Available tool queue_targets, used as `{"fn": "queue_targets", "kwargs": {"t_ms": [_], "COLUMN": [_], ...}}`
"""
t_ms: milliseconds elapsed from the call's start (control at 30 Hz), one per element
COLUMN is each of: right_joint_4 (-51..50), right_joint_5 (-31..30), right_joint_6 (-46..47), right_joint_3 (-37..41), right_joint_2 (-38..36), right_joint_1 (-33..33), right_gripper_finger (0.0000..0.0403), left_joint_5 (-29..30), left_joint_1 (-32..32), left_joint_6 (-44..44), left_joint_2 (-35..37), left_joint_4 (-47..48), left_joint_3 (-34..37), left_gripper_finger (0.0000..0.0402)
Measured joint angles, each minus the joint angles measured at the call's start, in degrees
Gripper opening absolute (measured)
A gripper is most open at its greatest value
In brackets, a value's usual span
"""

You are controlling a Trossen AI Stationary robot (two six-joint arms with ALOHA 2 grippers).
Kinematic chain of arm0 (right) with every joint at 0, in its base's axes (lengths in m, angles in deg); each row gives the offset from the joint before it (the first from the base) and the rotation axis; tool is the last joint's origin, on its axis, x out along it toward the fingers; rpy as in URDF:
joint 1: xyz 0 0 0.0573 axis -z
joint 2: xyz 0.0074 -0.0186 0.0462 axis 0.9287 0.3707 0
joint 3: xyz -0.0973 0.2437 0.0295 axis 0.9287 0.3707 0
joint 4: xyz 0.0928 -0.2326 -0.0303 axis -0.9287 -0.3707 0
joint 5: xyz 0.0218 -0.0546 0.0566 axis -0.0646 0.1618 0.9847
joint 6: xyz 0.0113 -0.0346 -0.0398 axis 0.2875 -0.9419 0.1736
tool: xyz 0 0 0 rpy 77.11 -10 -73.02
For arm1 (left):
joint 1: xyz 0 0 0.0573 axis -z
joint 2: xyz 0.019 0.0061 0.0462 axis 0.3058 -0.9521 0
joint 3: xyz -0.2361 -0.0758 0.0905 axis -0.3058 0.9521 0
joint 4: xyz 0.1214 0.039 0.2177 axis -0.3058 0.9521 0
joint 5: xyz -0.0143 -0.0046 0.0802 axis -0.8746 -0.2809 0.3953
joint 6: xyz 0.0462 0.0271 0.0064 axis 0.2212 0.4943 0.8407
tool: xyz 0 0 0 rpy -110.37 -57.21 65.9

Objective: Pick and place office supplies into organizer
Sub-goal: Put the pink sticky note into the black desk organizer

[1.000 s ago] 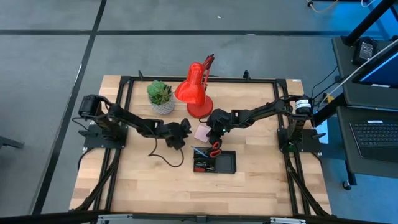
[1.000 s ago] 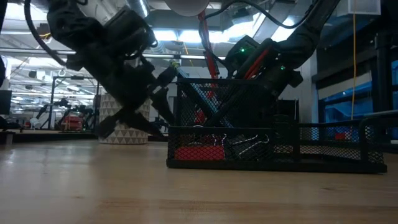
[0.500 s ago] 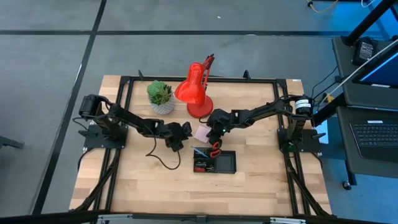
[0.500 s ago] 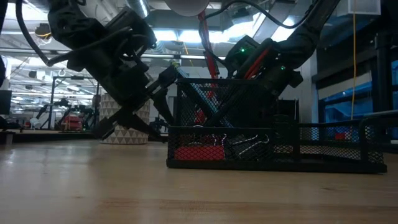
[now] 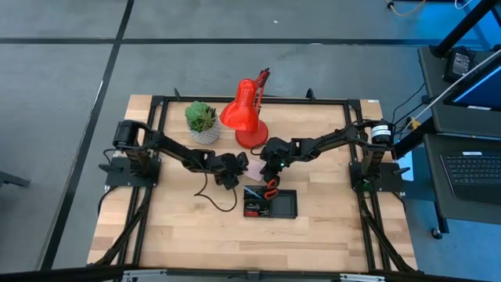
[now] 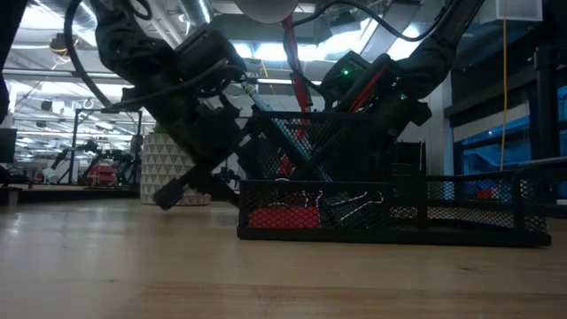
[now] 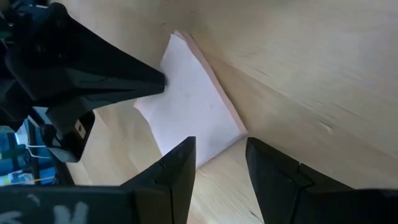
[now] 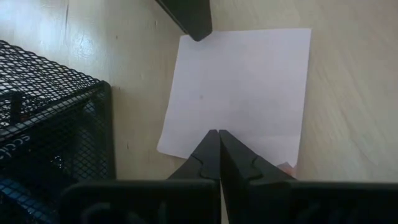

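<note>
- Sticky-note pad (image 5: pixel 253 167) lies flat on the worktop (image 5: pixel 172 227), between the two grippers, just behind the organizer (image 5: pixel 270 203) and in front of the red lamp (image 5: pixel 244 116).
- Green potted plant (image 5: pixel 202 119) stands at the back left, well apart from the action.
- Left gripper (image 5: pixel 235 168) is at the pad's left side; in the left wrist view its jaws stand open, the fingers (image 7: pixel 177 171) straddling one corner of the pad (image 7: pixel 193 109), not yet closed on it.
- Right gripper (image 5: pixel 264 169) is at the pad's right side, beside the organizer's back edge; in the right wrist view its jaws are closed together with nothing between them, the tip resting on or just over the pad's edge (image 8: pixel 242 93). Can't tell if it actually presses down.
- Organizer already holds items: red-handled scissors (image 5: pixel 270 186) and pens upright in the tall mesh cup, clips (image 6: pixel 354 202) and a red block (image 6: pixel 275 217) in the low compartment.
- Step in hand, my read: picking up the pad, left arm grasping while the right seems to steady it.
- Next move likely calls for: left jaws closing on the pad's corner, right tip getting clear, then a lift and short carry over to a free organizer compartment.
- Risk: flat thin pad, jaws may slide over it instead of catching the edge.
</note>
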State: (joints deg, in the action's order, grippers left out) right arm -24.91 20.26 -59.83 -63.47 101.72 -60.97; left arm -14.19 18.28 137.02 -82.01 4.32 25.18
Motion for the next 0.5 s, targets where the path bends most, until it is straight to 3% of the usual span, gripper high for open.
{"fn": "queue_targets", "kwargs": {"t_ms": [500], "right_joint_4": [0.61], "right_joint_5": [-0.04], "right_joint_6": [-0.02], "right_joint_3": [-0.02], "right_joint_2": [0.0], "right_joint_1": [-0.02], "right_gripper_finger": [0.0003], "left_joint_5": [-1.44], "left_joint_1": [-0.31], "left_joint_6": [-2.38], "left_joint_2": [-0.47], "left_joint_4": [-0.64], "left_joint_3": [-0.11], "left_gripper_finger": [0.0141]}}
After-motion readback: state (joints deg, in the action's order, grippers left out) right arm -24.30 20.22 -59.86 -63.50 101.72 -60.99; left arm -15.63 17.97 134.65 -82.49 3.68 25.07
